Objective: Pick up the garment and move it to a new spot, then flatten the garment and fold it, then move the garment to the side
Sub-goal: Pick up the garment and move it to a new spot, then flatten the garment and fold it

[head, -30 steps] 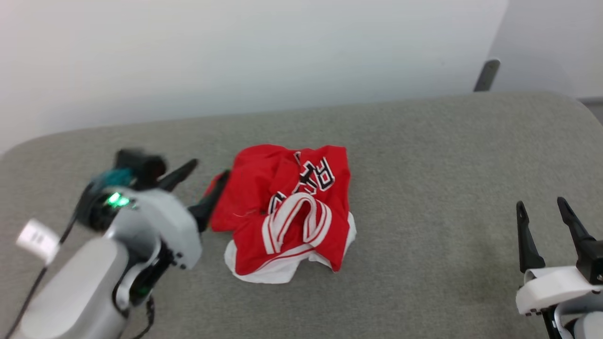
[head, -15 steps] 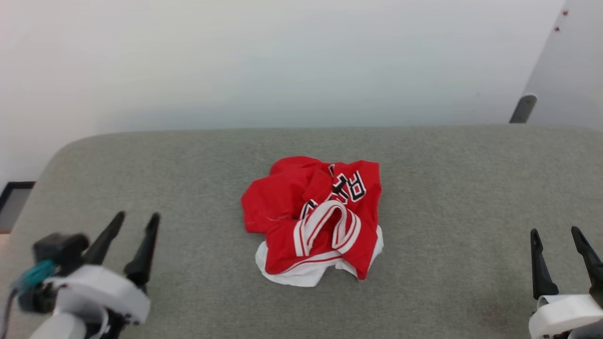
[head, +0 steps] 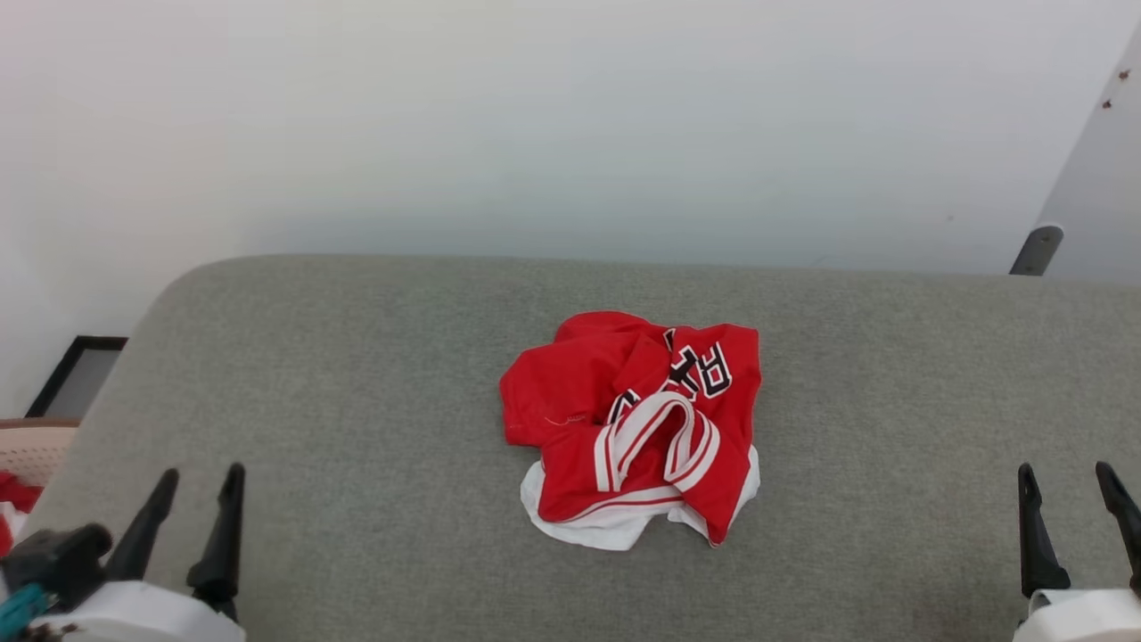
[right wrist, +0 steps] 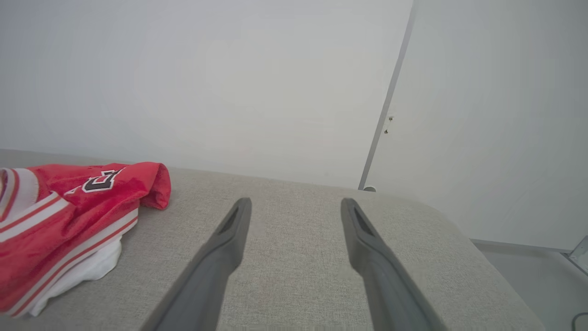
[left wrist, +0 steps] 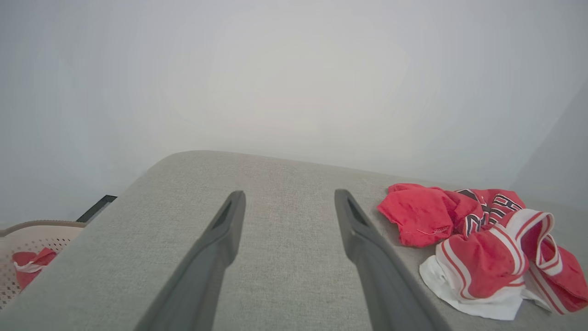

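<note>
The garment (head: 637, 423) lies crumpled in a heap at the middle of the grey padded table (head: 357, 374): red cloth, white edge underneath, striped trim looped on top, part of the black lettering showing. It also lies at the right of the left wrist view as the garment (left wrist: 482, 248), and at the left of the right wrist view as the garment (right wrist: 59, 216). My left gripper (head: 201, 481) stands open at the lower left, well apart from the heap. My right gripper (head: 1065, 477) stands open at the lower right, nothing between its fingers.
A pale perforated basket (left wrist: 27, 239) with red cloth in it stands beyond the table's left end, seen too as the basket (head: 36, 455). A white wall runs behind the table. A grey door edge (right wrist: 386, 105) is at the right.
My left gripper has drawn back from the garment's left edge to the lower left, open and empty. The head camera has shifted, so the table and garment sit differently in view.
</note>
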